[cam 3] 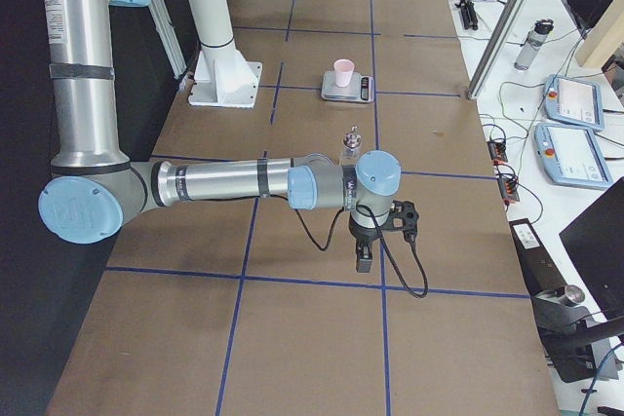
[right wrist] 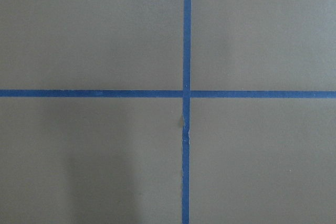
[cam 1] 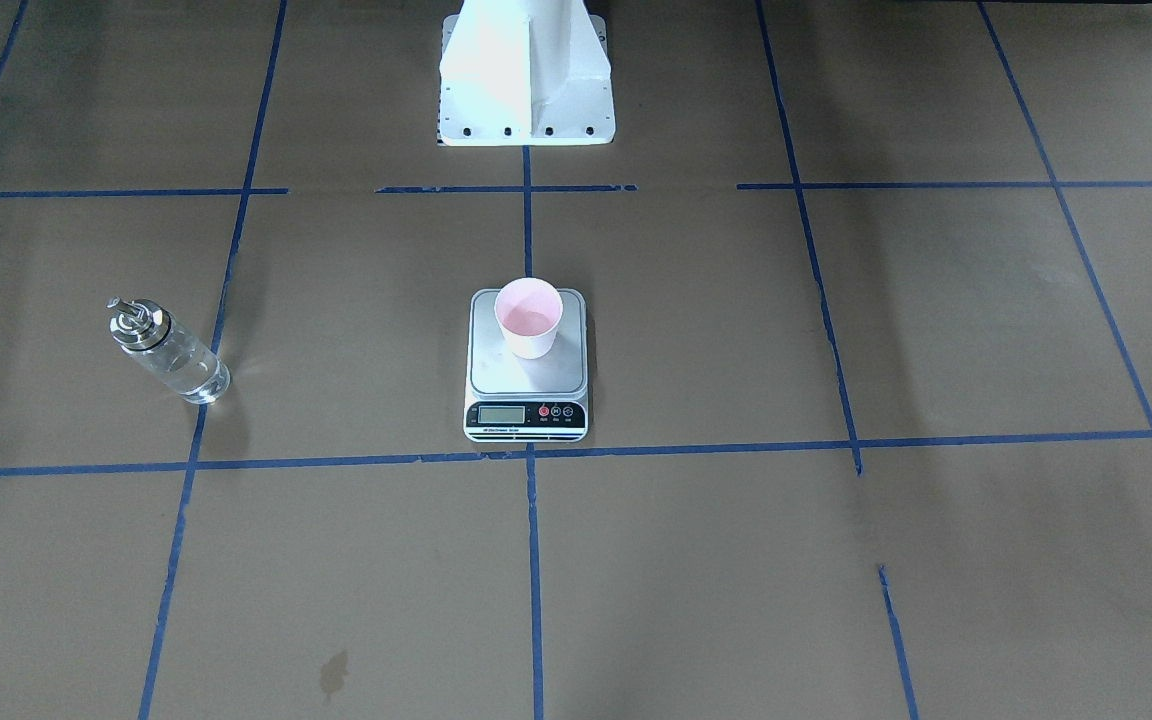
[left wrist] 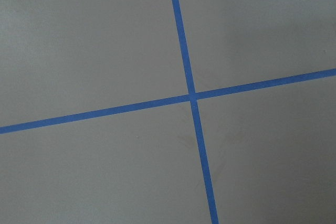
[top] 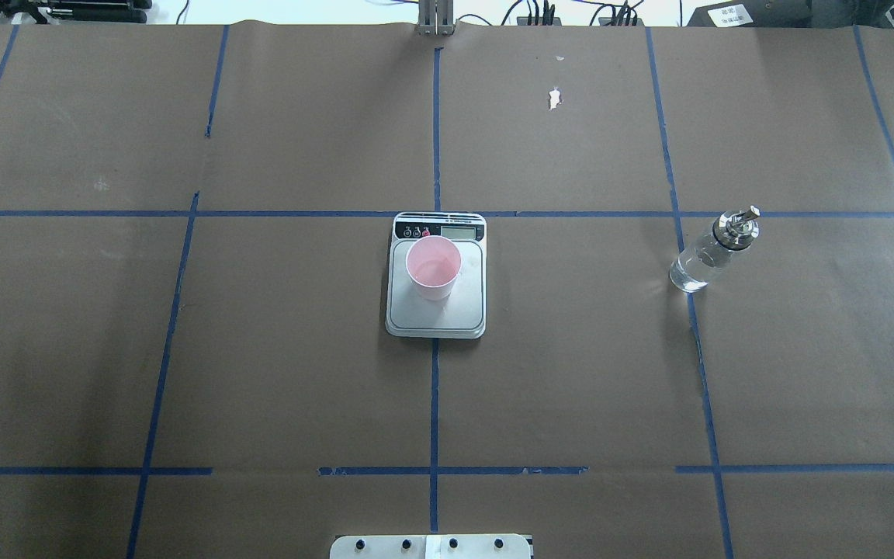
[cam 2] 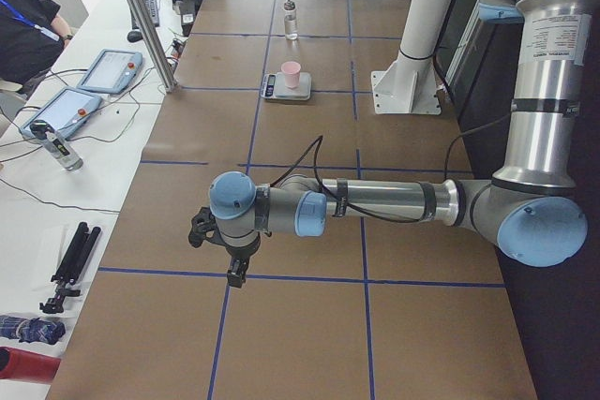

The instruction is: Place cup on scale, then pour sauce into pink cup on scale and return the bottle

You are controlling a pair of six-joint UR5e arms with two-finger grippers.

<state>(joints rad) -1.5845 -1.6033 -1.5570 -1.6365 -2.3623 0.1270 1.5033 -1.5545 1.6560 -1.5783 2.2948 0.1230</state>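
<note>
The pink cup (cam 1: 528, 318) stands upright on the far part of the scale's (cam 1: 506, 376) silver plate, at the table's middle; it also shows in the overhead view (top: 433, 268). The clear glass bottle (top: 711, 252) with its metal spout stands upright on the table on my right side, apart from the scale (top: 435, 320), with clear liquid in it. My left gripper (cam 2: 234, 269) hangs over bare table far from both, seen only in the left side view. My right gripper (cam 3: 364, 255) hangs over the table, short of the bottle (cam 3: 349, 146). I cannot tell whether either is open or shut.
The white robot base (cam 1: 526, 90) stands behind the scale. Blue tape lines grid the brown table cover. A side bench with tablets (cam 2: 56, 110), cables and an aluminium post (cam 2: 141, 16) runs along the operators' side; a person (cam 2: 28, 25) sits there.
</note>
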